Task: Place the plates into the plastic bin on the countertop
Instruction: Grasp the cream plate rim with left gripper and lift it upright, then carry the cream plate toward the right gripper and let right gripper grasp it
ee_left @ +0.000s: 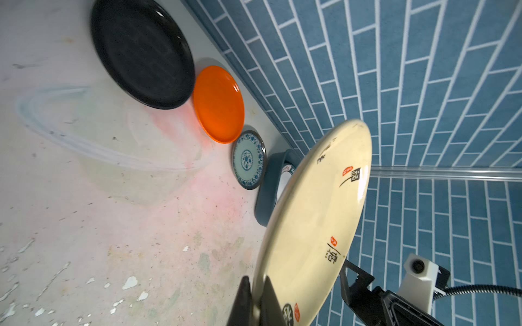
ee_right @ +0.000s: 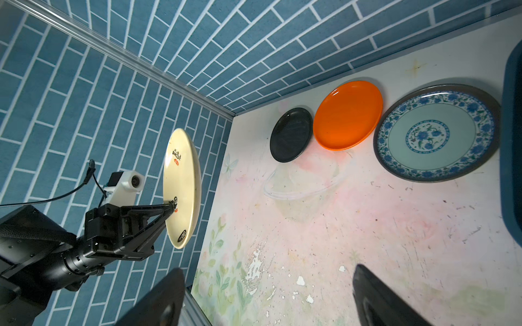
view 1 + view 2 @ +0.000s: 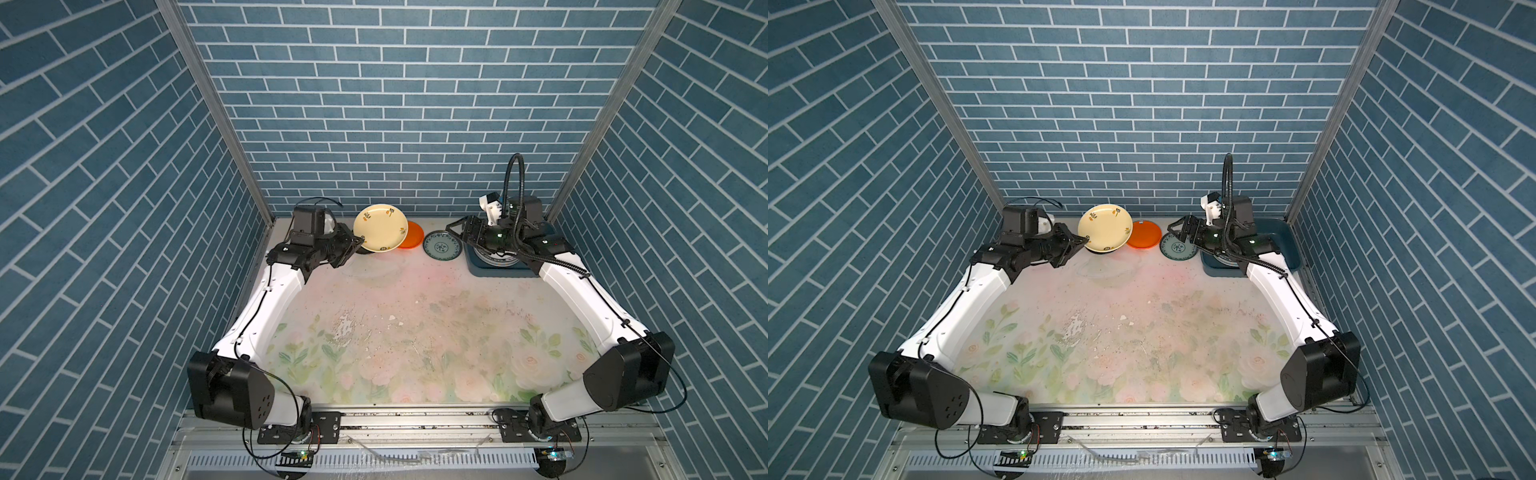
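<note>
The left gripper is clenched on the rim of the cream-yellow round plate. The plate hangs lifted off the pale floral-printed countertop, tilted steeply on edge near the blue brick-patterned back wall. In the left wrist view the fingers pinch the plate's edge from both sides. The right gripper stands released, its jaws wide apart with nothing between them. It is over the left rim of the dark blue-teal rectangular plastic bin, well apart from the held plate. The bin sits in the far right corner of the countertop. Between the two grippers three plates lie flat in a row along the back wall: a black round plate, an orange round plate and a teal-patterned round plate with a blue floral rim. The last of these is just beside the bin and nearly under the right gripper. In both top views the raised cream plate covers almost all of the black one. The right arm hides most of the bin's inside. A white plate with a dark lettered rim shows there, but how many lie in it cannot be told.
</note>
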Motion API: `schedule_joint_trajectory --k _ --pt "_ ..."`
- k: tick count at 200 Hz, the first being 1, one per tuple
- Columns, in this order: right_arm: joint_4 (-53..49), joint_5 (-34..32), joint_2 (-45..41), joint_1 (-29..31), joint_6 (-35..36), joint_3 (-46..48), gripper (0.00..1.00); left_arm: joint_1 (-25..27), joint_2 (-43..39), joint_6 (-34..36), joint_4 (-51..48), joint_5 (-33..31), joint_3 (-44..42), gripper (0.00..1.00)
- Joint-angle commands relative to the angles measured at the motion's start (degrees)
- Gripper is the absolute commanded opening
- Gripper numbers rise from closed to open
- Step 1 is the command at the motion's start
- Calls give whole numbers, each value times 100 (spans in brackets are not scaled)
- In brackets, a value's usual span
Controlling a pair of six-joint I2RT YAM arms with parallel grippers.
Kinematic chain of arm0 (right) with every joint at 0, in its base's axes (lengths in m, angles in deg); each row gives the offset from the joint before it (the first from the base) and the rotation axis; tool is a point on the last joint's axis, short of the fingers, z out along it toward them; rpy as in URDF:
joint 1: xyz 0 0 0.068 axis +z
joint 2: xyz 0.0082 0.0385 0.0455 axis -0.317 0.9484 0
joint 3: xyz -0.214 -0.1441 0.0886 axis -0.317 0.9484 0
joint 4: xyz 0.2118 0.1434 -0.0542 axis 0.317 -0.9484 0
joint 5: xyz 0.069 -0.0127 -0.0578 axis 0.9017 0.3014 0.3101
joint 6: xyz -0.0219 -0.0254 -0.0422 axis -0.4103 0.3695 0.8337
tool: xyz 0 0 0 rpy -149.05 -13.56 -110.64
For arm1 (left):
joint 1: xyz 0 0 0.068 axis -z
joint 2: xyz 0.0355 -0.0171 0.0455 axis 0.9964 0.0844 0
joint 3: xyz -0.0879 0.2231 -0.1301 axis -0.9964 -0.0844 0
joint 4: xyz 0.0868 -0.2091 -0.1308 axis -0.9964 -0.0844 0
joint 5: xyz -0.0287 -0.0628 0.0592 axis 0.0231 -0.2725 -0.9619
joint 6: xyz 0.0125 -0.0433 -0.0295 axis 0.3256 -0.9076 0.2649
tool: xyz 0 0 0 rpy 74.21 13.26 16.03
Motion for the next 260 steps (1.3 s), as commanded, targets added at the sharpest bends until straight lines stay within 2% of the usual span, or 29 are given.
schedule_joint_trajectory --k 1,14,40,57,102,141,177,206,242,260 --pt "125 139 -138 0 -91 -117 90 224 285 169 -188 208 462 0" --pt "227 66 -74 9 -151 -81 88 330 447 356 -452 236 742 0" --pt "414 73 154 65 -392 -111 76 427 699 565 -700 495 1044 0" --pt "374 46 241 177 -321 -214 72 445 778 681 -766 522 1178 0" --pt "207 50 459 374 -96 -578 69 562 1117 1106 -1189 762 1768 0" --pt "-94 -144 771 484 -52 -941 47 724 1401 1335 -1360 935 2159 0" --pt "-422 -520 730 484 97 -991 33 734 1410 1313 -1233 899 2113 0" --pt "-606 -440 798 476 164 -1071 16 752 1473 1313 -1154 956 2200 0" --pt "-662 -412 853 493 161 -1094 8 777 1530 1350 -1093 1084 2305 0" --pt "-692 -510 870 493 146 -1117 0 788 1569 1352 -1050 1131 2343 4"
